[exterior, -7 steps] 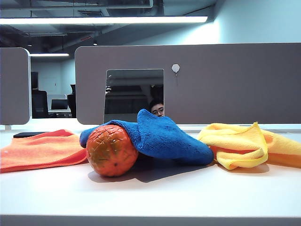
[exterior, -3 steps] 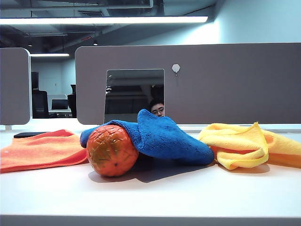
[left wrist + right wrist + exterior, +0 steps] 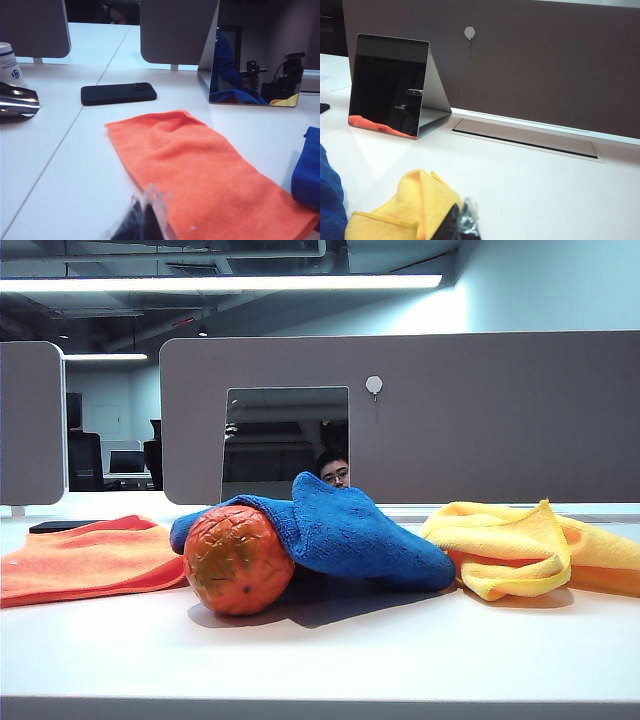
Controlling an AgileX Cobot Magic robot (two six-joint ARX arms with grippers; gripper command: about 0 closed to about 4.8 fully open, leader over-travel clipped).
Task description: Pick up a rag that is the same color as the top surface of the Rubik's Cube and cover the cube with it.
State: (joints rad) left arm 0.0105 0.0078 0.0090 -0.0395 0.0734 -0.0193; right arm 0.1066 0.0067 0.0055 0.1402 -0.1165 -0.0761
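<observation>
The rag (image 3: 340, 530) drapes soft, light and floppy beside the ball (image 3: 237, 559); pinch its raised fold; left gripper (image 3: 145, 220) shut, empty; right gripper (image 3: 460, 222) shut, empty.

Neither arm shows in the exterior view. In the left wrist view only the tip of the left pincer (image 3: 145, 217) enters at the frame's edge: dark fingers wrapped in clear film, pressed together with no gap between them, hanging low above the bench. In the right wrist view the right pincer (image 3: 459, 223) shows just as little, a dark, film-wrapped tip low above the bench; its jaws are closed.
</observation>
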